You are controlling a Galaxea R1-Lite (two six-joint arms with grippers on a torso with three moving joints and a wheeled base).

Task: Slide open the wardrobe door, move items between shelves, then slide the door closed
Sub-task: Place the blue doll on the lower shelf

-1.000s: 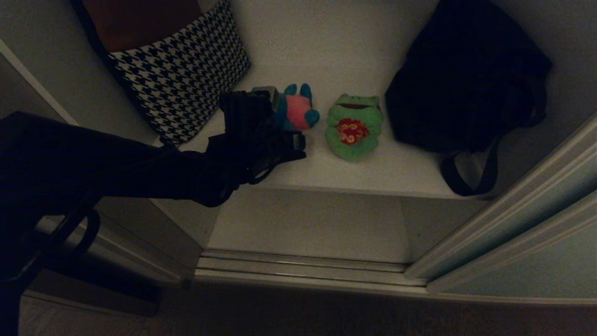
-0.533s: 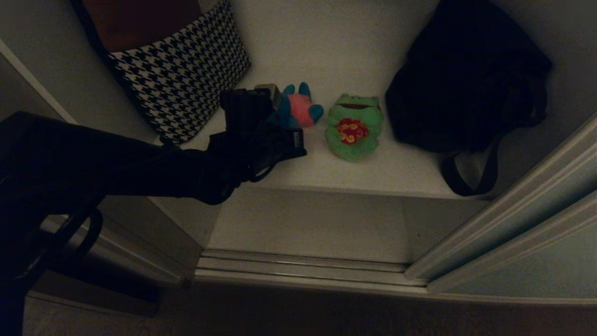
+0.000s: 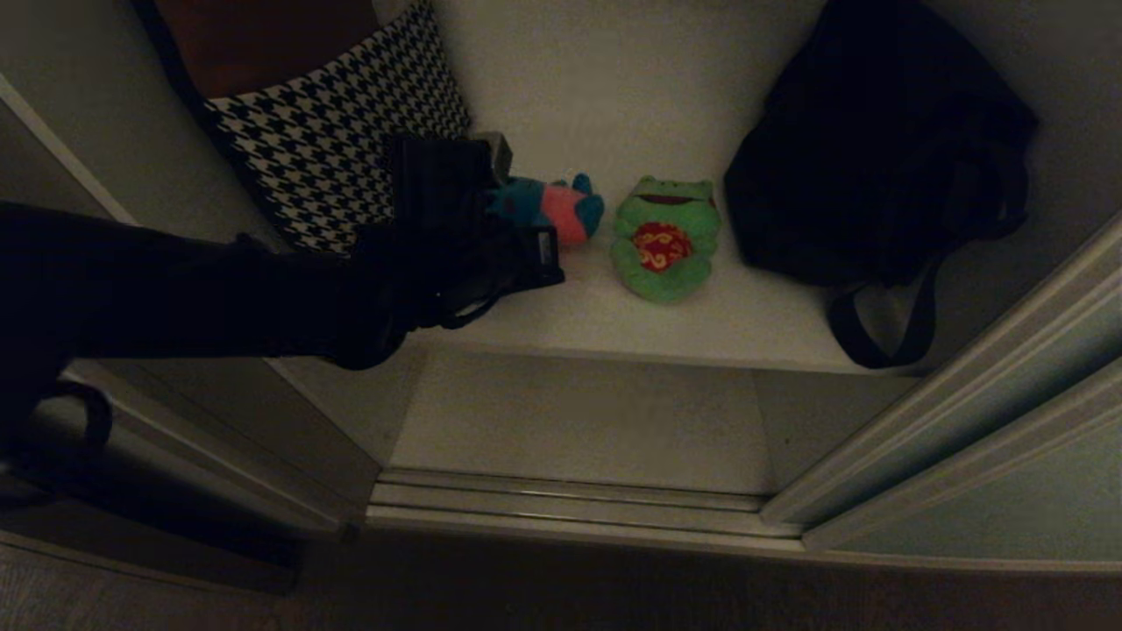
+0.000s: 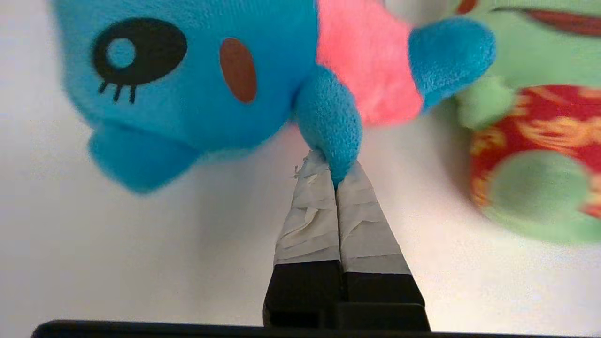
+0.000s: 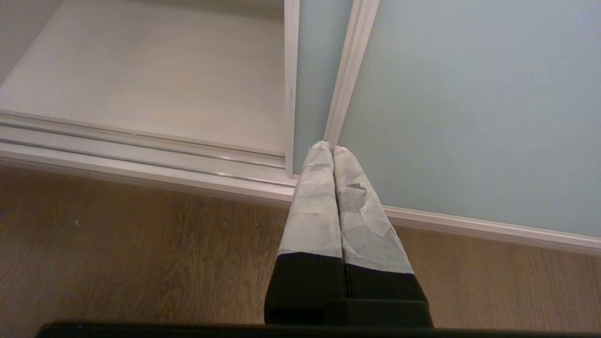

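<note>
The teal-blue toy point(image 3: 548, 206) with a pink belly hangs tipped sideways just above the white upper shelf point(image 3: 614, 329). My left gripper point(image 4: 334, 171) is shut on one small limb of the teal-blue toy point(image 4: 197, 84). In the head view the left gripper point(image 3: 504, 188) reaches in from the left. The green toy point(image 3: 664, 241) with a red mark lies on the shelf right beside it, also visible as the green toy point(image 4: 540, 155). The sliding wardrobe door point(image 3: 990, 386) stands slid open at the right. My right gripper point(image 5: 328, 149) is shut and empty, low by the sliding door point(image 5: 469, 94).
A houndstooth bag point(image 3: 342, 140) leans at the shelf's back left, close to my left arm. A black bag point(image 3: 877, 149) fills the back right, its strap hanging over the edge. Below are the lower shelf point(image 3: 570, 421), the floor rail point(image 3: 570, 499) and wooden floor point(image 5: 117, 253).
My left gripper has shut on the teal-blue toy's limb and risen. The toy has swung so its legs point right and left the shelf. The green toy has not moved.
</note>
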